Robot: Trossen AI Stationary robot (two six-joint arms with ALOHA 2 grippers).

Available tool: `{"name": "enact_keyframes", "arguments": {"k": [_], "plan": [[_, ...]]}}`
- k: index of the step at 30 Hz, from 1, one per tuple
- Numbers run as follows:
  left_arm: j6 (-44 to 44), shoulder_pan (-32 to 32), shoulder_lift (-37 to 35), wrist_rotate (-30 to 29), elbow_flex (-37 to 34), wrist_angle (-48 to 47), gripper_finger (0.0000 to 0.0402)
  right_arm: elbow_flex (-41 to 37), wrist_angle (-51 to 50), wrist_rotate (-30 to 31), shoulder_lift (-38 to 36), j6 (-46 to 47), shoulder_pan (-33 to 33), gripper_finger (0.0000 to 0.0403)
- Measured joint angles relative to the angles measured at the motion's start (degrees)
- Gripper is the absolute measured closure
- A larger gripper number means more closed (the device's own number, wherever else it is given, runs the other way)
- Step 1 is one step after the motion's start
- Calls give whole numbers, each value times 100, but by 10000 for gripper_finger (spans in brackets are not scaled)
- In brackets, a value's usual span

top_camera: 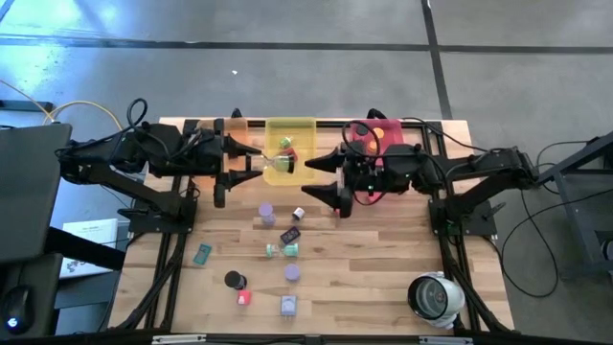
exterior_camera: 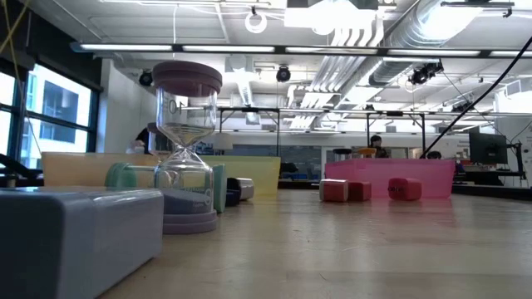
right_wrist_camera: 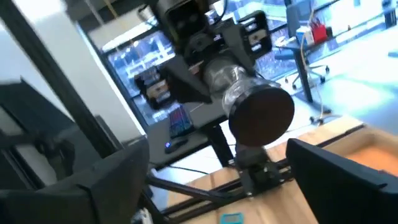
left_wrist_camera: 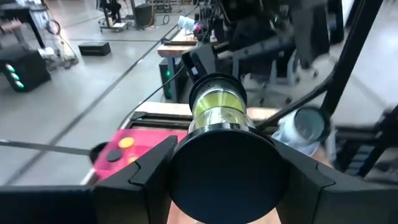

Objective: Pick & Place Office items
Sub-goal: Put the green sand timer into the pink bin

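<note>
Still early, by the look of it: the left gripper [left_wrist_camera: 221, 180], over the yellow tray [top_camera: 290, 131], grips a black-capped hourglass [left_wrist_camera: 219, 121]. The right gripper [right_wrist_camera: 217, 171], beside that tray, stands wide open and empty. Most small pieces [top_camera: 267, 212] lie in front of the tray.

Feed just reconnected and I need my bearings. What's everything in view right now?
Trays: three, orange, yellow, pink, along the table's far edge.
Hourglasses: at least three, one with green sand and black caps held over the yellow tray.
Small pieces: about nine, purple, white, dark, teal, green, lavender, black, red, loose mid-table.
Round device: one, white-grey, near-right corner.
Left pincer: shut on the green-sand hourglass.
Right pincer: open, empty, between the yellow and pink trays.
</note>
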Motion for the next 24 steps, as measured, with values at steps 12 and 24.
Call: {"name": "enact_keyframes", "arguments": {"k": [12,24], "plan": [[-2291,0,-17,216,0,631,201,0,543,2185,0,-4114,466,6],[-3209,0,91,493,0,666,201,0,966,2452,0,-4587,604,7]]}}
